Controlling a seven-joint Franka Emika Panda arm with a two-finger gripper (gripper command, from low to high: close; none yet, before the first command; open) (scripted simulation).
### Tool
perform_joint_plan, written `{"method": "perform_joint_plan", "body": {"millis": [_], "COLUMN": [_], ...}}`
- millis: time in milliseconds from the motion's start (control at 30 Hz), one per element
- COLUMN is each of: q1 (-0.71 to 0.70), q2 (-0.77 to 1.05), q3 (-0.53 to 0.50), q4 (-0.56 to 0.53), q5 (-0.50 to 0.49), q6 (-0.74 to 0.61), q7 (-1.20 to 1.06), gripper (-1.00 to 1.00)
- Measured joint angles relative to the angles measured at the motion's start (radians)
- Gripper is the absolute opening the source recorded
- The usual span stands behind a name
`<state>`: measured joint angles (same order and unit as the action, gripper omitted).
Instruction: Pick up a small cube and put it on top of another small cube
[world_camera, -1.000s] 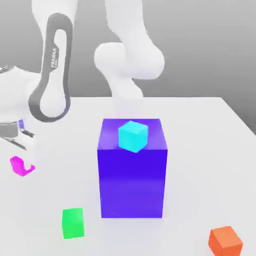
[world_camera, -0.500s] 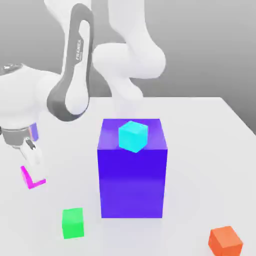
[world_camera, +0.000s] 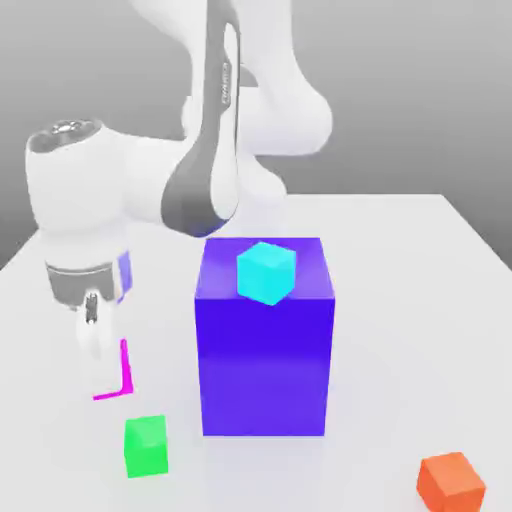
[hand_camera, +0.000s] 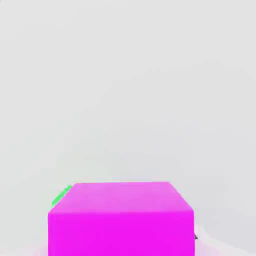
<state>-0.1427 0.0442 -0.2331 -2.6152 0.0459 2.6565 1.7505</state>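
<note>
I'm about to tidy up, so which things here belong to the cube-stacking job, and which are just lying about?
Part of the job:
- magenta cube, held in the gripper

The other stacking cube, unsettled which:
- green cube
- orange cube
- cyan cube, on the blue-violet block

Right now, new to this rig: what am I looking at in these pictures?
A single white robot arm ending in a two-fingered pincer. The exterior view looks on from off the arm; the hand view comes from a camera on the arm's hand.

On the pale table stands a big blue block with a cyan cube on top. The green cube sits toward the exterior view's left, the orange cube toward its right.

The pincer is closed on the pink cube, which looms large in the hand view. In the exterior view the pincer partly covers it.
</note>
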Motion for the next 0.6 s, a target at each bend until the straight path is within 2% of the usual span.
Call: {"method": "perform_joint_plan", "body": {"millis": [167, 467, 500, 600], "q1": [0.044, 0.023, 0.019, 0.019], "q2": [0.000, 0.161, 0.179, 0.179], "q3": [0.015, 0.051, 0.058, 0.058], "q4": [0.015, 0.027, 0.027, 0.027], "q5": [-0.023, 0.065, 0.073, 0.073], "q6": [-0.009, 0.139, 0.154, 0.154], "q7": [0.185, 0.139, 0.132, 0.132], "gripper": [-1.00, -1.00, 1.00, 1.00]}}
